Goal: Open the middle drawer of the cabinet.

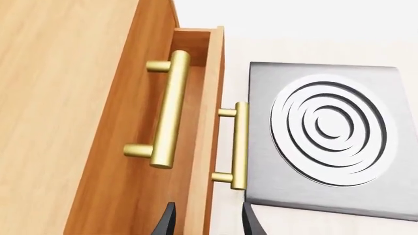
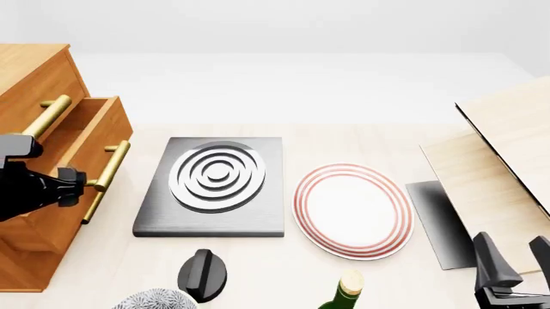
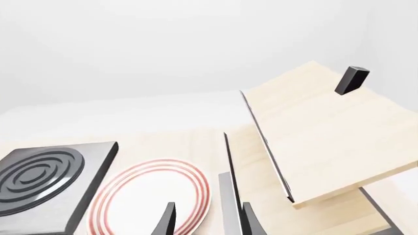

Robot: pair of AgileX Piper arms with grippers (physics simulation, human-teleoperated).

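You had the middle drawer [image 2: 102,138] pulled partly out of the cabinet [image 2: 35,77]; your left pincer [image 1: 207,220] stood open, empty, short of its brass handle [image 1: 239,146]. More pulling seemed due.

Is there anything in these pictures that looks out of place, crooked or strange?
One drawer of the cabinet stands pulled out while the drawer front above it stays flush. At the right, pale wooden boards lie slanted instead of flat. Nothing looks spilled or broken.
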